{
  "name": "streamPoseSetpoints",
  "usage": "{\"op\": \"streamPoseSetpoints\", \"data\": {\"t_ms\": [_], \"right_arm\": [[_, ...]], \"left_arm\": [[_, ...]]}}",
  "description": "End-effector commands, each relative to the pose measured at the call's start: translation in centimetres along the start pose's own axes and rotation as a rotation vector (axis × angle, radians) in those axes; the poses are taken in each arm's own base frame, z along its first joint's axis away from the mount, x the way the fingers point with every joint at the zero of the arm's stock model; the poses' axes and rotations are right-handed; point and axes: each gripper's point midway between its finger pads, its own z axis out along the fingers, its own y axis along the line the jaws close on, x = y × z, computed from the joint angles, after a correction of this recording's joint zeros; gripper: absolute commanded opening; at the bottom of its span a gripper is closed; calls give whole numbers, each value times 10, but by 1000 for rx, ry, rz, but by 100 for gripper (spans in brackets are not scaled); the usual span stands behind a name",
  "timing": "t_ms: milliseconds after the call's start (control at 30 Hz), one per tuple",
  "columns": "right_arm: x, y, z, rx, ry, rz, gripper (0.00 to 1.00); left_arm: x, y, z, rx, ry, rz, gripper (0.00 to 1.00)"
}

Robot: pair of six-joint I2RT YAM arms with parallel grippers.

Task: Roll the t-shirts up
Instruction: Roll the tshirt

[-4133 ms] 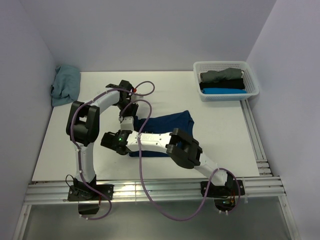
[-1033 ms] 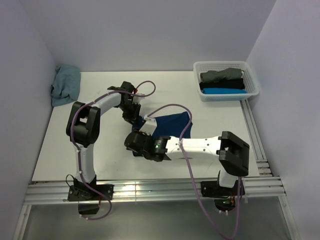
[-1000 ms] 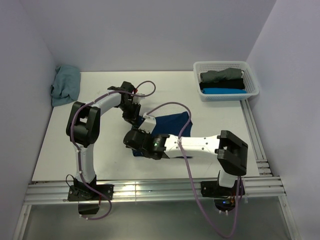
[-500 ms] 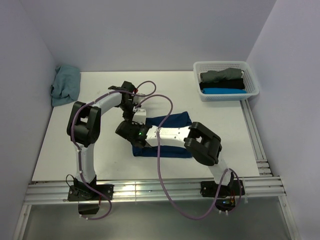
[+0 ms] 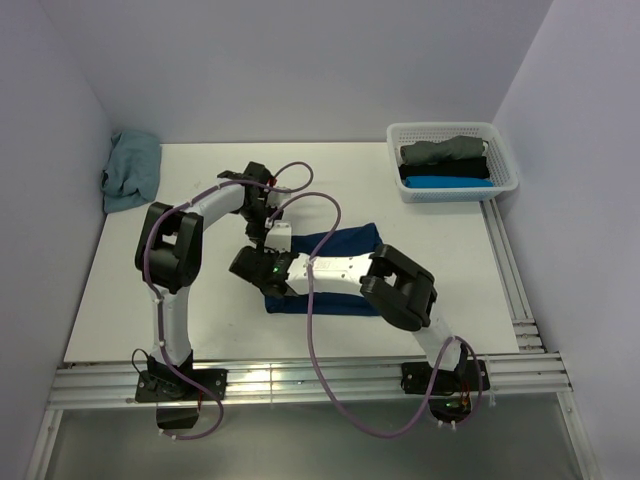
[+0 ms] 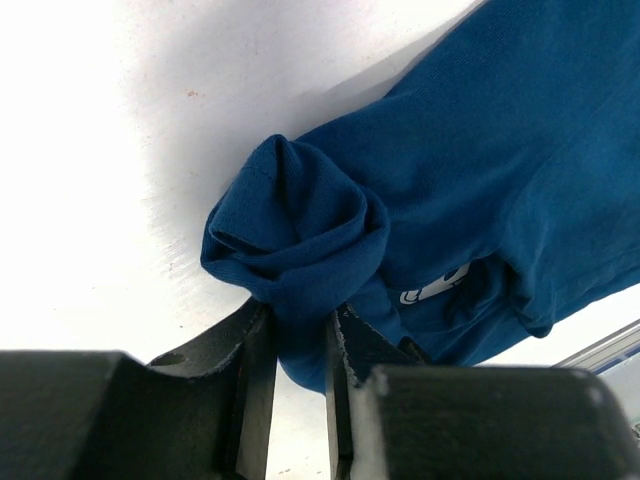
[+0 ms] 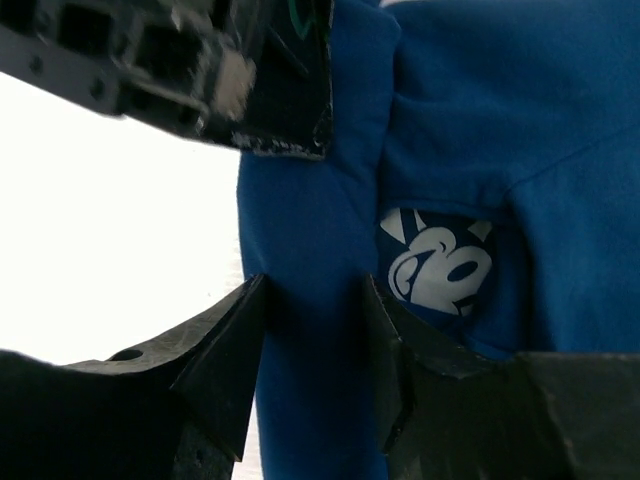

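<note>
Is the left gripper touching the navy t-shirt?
Touching. The left wrist view shows the left gripper pinching a bunched fold of the navy t-shirt.

Robot lab test cell. Giveaways: left arm (image 5: 168, 250) and right arm (image 5: 400, 288) bolted to aluminium rails (image 5: 320, 378) at near edge, loose purple cables (image 5: 307, 320), white table (image 5: 120, 300), plain pale walls (image 5: 300, 70) boxing in left, far, right. Props: white basket (image 5: 440, 127) of shirts (image 5: 445, 167) far right.
</note>
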Motion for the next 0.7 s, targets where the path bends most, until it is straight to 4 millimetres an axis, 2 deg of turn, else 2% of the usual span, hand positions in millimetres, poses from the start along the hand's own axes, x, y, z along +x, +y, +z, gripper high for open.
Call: {"op": "streamPoseSetpoints", "data": {"t_ms": [0, 200, 233, 333, 533, 667], "right_arm": [[10, -5, -4, 46, -9, -38, 50], [2, -5, -15, 73, -44, -61, 52], [-7, -1, -18, 76, -71, -56, 52], [-16, -1, -24, 91, -97, -82, 53], [-26, 9, -25, 82, -123, -104, 54], [-21, 13, -17, 98, -118, -145, 54]], "left_arm": [[-17, 11, -1, -56, -44, 40, 27], [-18, 10, -2, -59, -48, 44, 27], [-18, 10, -2, -61, -46, 43, 27], [-18, 9, -2, -60, -46, 44, 27], [-17, 8, 0, -58, -37, 45, 27], [-17, 6, -1, -58, -40, 47, 27]]}}
